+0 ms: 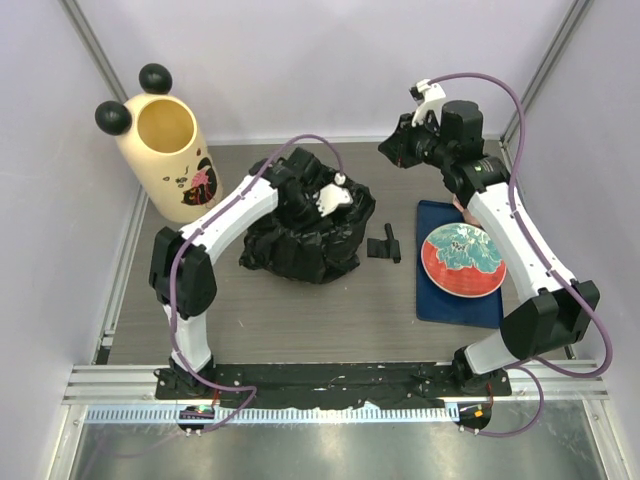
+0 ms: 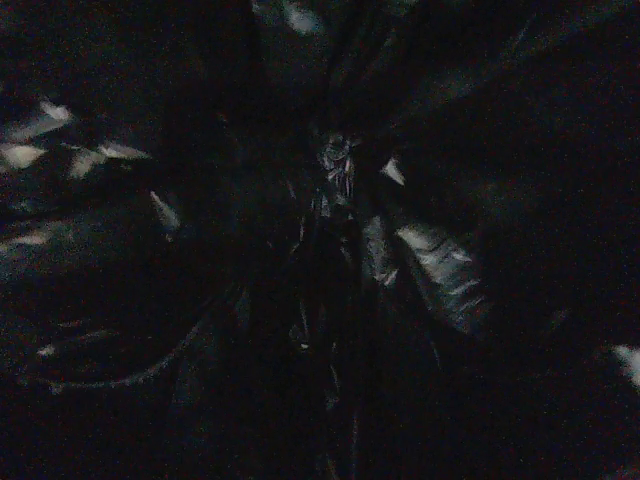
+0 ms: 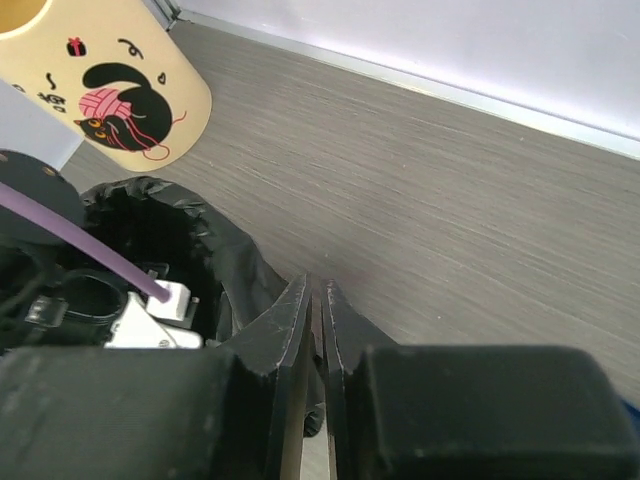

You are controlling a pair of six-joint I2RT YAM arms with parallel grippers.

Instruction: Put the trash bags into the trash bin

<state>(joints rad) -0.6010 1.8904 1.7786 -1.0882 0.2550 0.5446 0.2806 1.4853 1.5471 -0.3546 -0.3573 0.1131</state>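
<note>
The bags (image 1: 300, 245) lie in one crumpled black heap on the counter (image 1: 300, 310), left of centre, near the bin (image 1: 165, 155) but apart from it. The bin stands in the far left corner with its mouth open upward. The left pincer (image 1: 330, 200) points down into the top of the heap, its fingers sunk among the folds. Its wrist view shows only dark, glossy plastic (image 2: 420, 250) pressed close on all sides, so I cannot tell whether the jaws are open or closed, or whether they hold any plastic.

The right pincer (image 3: 315, 330) hangs above the far right part of the counter, well clear of the heap. Its jaws are closed to a thin slit with nothing between them. In its wrist view, the bags (image 3: 220, 260) lie below and to the left, with the bin (image 3: 110, 90) beyond. A red plate (image 1: 462, 260) sits on a blue mat (image 1: 440, 305) on the right.
</note>
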